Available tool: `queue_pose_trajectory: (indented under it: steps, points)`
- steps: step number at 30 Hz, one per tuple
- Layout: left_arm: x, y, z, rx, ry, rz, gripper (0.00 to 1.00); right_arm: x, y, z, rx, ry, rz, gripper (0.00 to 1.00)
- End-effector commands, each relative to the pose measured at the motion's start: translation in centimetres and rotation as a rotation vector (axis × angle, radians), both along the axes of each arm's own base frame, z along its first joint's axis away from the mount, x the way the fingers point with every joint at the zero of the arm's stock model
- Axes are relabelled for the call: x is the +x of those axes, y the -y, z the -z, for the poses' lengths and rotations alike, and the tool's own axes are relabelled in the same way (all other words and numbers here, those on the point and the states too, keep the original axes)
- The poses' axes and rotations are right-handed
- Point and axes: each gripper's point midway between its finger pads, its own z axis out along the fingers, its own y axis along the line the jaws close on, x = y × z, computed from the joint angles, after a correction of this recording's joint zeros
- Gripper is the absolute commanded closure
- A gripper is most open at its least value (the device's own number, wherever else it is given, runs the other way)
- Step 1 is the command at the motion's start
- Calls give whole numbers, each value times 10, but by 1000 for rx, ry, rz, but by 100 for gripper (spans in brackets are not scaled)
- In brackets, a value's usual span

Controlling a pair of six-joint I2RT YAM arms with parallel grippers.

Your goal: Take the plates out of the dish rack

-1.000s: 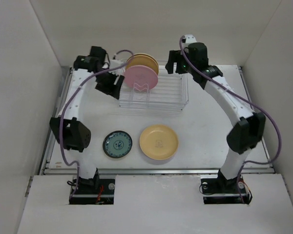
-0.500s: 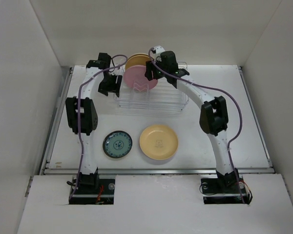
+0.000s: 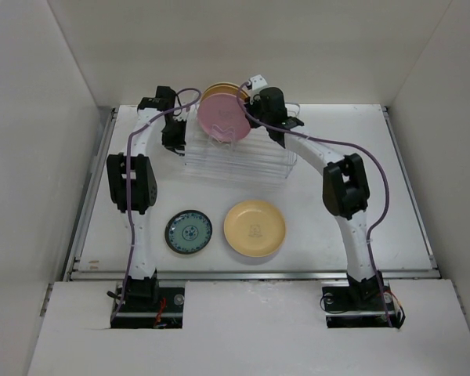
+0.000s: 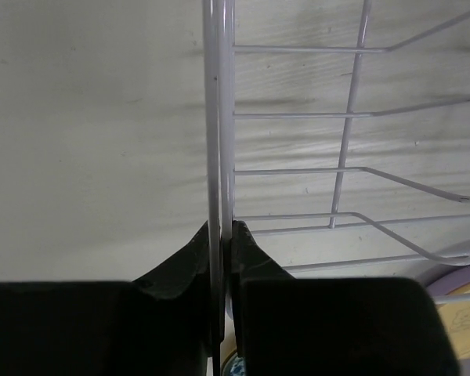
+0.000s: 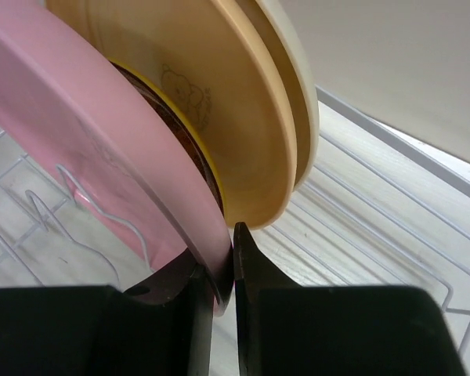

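Arms, two, reach far across the bench (image 3: pixel 411 157). Left end effector (image 4: pixel 222 235) pinches an edge wire of the dish rack (image 3: pixel 243 160). Right end effector (image 5: pixel 227 244) pinches the racked pink plate (image 5: pixel 102 149) by its rim, three more plates (image 5: pixel 219 94) upright just beyond. Teal plate (image 3: pixel 189 231) and yellow plate (image 3: pixel 254 228) lie flat, well nearer.

Dish rack (image 3: pixel 243 160) is sitting at the far middle of the bench (image 3: pixel 337 227). Plates are standing on edge in its far-left part, one behind another, with the front plate (image 3: pixel 222 121) facing the near side and a rear plate (image 3: pixel 219 90) just behind. Left claw (image 4: pixel 222 235) is pinching a wire at the rack's left end. Right claw (image 5: pixel 223 262) is gripping the front plate's right rim. Before the rack, two plates are lying flat and apart: left bench plate (image 3: pixel 189 231) and right bench plate (image 3: pixel 254 228).
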Motion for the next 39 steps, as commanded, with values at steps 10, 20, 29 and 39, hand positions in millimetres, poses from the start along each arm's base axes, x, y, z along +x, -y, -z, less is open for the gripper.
queue_pose_trajectory:
  steps: [10, 20, 29, 39]
  points:
    - [-31, 42, 5, -150, -125, -170, 100, -21, -7, -128, 159, 306, 93, 100]
    - [-44, 42, 10, -122, -142, -285, 100, -61, 12, -168, 177, 322, 121, 100]
    - [-46, 37, 3, -115, -90, -313, 100, -177, 25, -123, 105, -211, -259, 100]
    - [-42, 28, -2, -16, -26, -251, 100, -319, 56, 37, 79, -893, -301, 96]
